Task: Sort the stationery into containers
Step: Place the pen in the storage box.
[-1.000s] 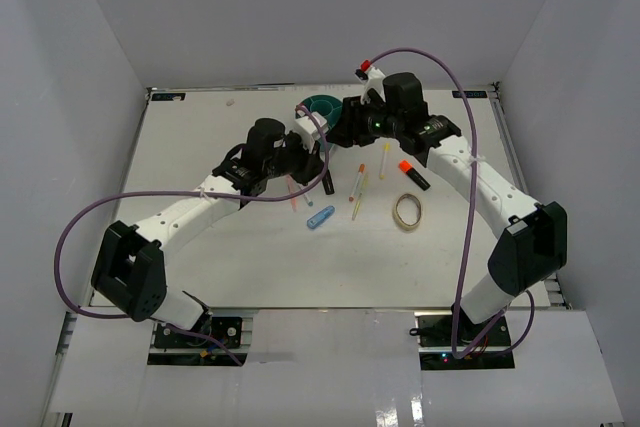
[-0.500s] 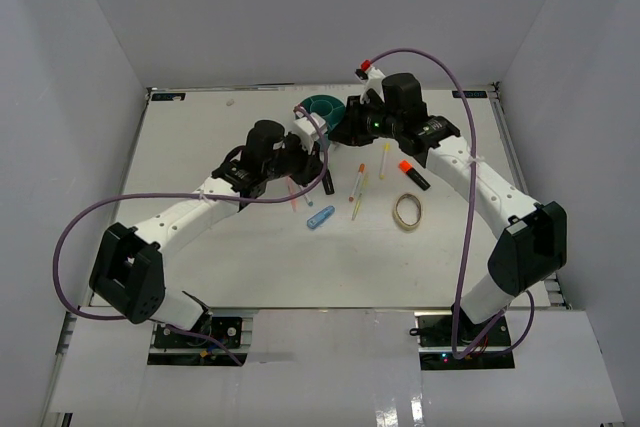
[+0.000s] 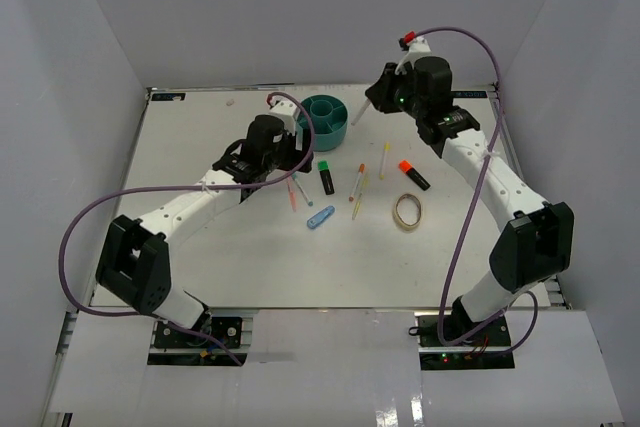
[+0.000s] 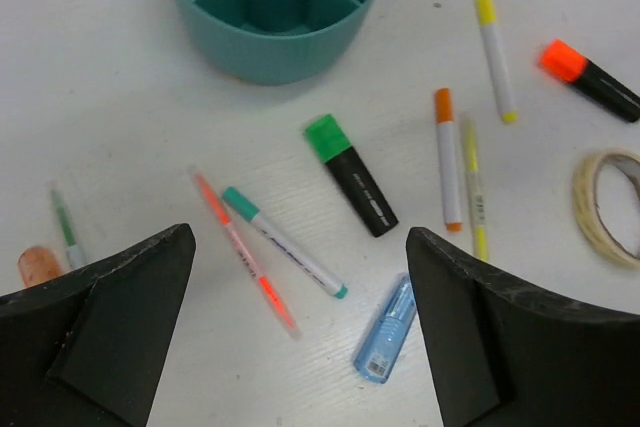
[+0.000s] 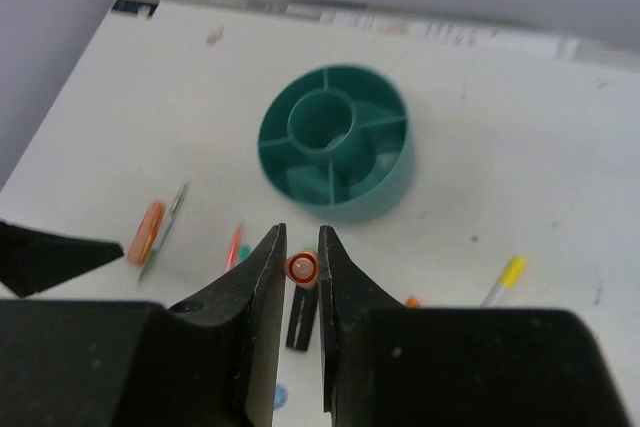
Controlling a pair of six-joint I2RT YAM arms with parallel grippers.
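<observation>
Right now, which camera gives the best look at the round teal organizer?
The right wrist view: the teal organizer appears whole from above, central cup and surrounding compartments clear. The left wrist view cuts the organizer off at the picture's top edge. The top external view shows the organizer small, with less detail.

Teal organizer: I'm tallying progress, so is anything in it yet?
Empty, as far as visible: in the right wrist view the organizer has bare compartments and central cup.
</observation>
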